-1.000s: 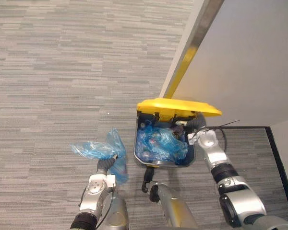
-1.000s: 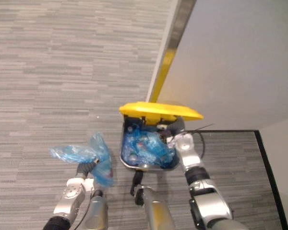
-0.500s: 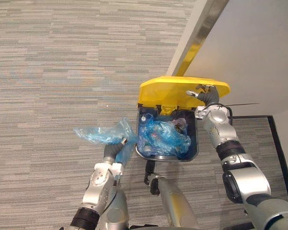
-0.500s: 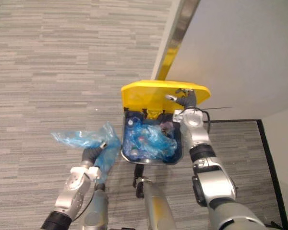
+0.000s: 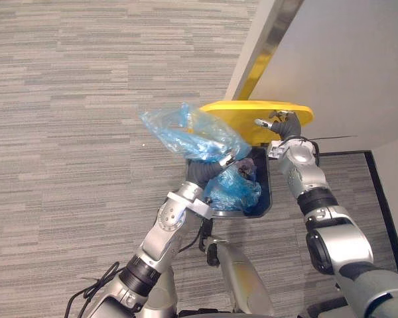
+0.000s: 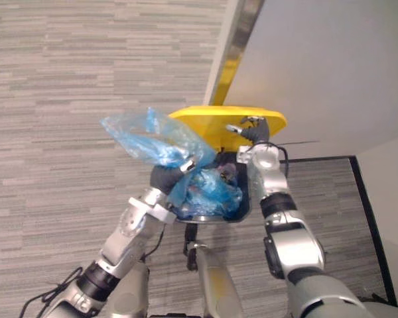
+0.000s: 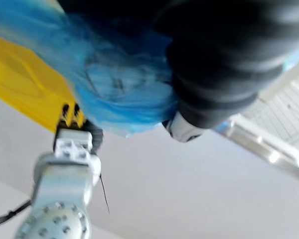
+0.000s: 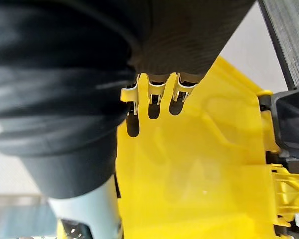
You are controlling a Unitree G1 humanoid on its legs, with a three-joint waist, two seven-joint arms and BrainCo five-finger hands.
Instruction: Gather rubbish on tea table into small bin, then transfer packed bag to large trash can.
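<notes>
Left arm comes up from the lower left, stretched out long, and the left hand (image 5: pixel 211 168) is over the near left corner of the bin (image 5: pixel 267 189). Its fingers are clamped round the neck of the blue bag (image 5: pixel 186 132). The bag isn't in yet: it balloons up and out to the left of that hand, partly over the bin's left rim and partly over carpet (image 5: pixel 73 132), and from the head camera its far end overlaps the lid (image 5: pixel 252 112).

Right arm runs up along the right side of the bin. The right hand (image 5: pixel 278 124) is up at the yellow lid, propping it open. In the wrist cam the fingers (image 8: pixel 154 94) lie straight and flat against the lid's yellow face, not curled round anything.

Room-wise: the bin mouth sits just past and below the left hand, between the two arms, and it's already pretty full of blue bagged rubbish (image 5: pixel 235 192), piled close to the rim. The raised lid closes off the far side. The wall (image 5: pixel 345 66) is right behind the lid and the right hand, so it's tight over there. Left of the left hand it's all open carpet.
</notes>
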